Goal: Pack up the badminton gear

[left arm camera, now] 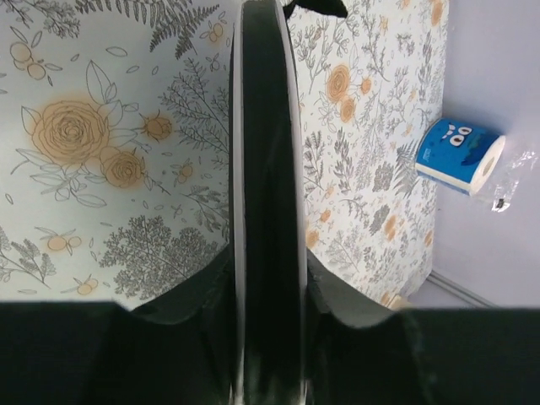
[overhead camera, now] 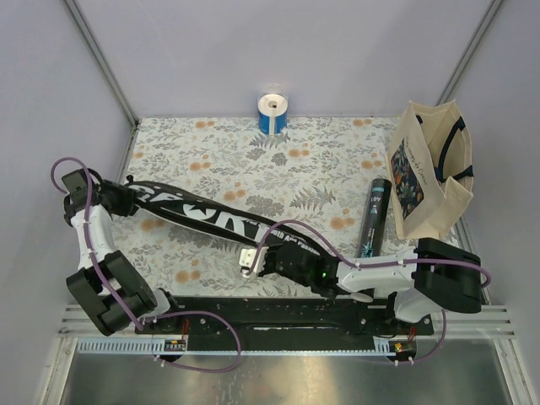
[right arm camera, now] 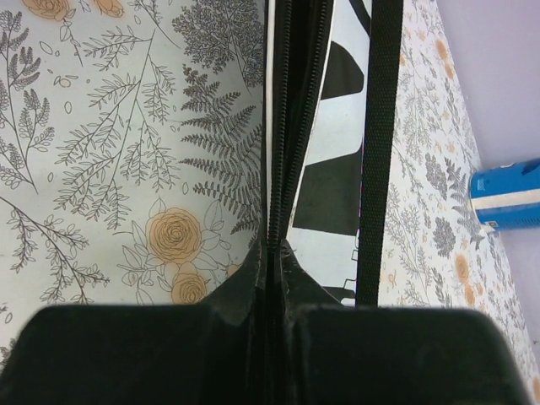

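Top external view: racket cover (overhead camera: 202, 215) held diag. above desk (overhead camera: 337, 152) left of tube (overhead camera: 375, 218), R gripper (overhead camera: 247, 261) pinched shut on its zip edge (right arm camera: 283, 126) nearer tube, L gripper (overhead camera: 126, 198) straddling far end, clamp unclear; judge L should pin firm, R pull straight along seam.

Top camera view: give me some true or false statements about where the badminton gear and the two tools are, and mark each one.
1. The black racket cover is held diagonally above the table. True.
2. The black tube stands upright inside the tote bag. False: it lies flat on the table beside the bag.
3. The right tool is shut on the cover's zipper edge. True.
4. The blue-and-white roll rests on the cover. False: it sits apart, at the table's far edge.
5. The left tool hangs over bare table. False: it is at the cover's left end, fingers either side of its edge.
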`<action>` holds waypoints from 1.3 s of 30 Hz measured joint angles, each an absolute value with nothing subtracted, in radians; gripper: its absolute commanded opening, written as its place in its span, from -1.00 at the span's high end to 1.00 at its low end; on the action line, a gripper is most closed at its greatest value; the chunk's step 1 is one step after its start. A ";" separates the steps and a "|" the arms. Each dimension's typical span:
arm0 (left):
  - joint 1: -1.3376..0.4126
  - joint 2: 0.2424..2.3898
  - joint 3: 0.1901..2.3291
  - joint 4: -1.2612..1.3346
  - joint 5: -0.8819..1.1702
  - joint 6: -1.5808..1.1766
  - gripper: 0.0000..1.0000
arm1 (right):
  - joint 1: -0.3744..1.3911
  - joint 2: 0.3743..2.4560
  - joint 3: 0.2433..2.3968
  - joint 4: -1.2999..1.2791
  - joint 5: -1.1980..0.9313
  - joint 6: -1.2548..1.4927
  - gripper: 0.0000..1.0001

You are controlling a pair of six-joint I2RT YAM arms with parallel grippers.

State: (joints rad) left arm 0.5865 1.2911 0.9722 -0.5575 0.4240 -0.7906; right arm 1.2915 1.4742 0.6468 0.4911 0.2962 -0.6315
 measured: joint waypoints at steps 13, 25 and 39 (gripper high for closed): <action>0.603 1.177 0.649 -0.227 0.560 -1.001 1.00 | 1.092 1.552 0.773 0.405 0.112 -0.588 -0.07; 0.597 1.073 0.509 -0.135 0.644 -1.082 1.00 | 1.102 1.676 0.989 0.440 -0.084 -0.145 -0.26; 0.597 1.021 0.467 -0.133 0.647 -1.085 1.00 | 1.105 1.967 1.343 0.373 -0.041 -0.135 0.32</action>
State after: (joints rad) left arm 0.5972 1.0206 0.4667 -0.1329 0.6472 -1.0851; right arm 1.1053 1.9675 1.3434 0.3725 -0.0410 -0.1352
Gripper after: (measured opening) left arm 0.253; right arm 0.462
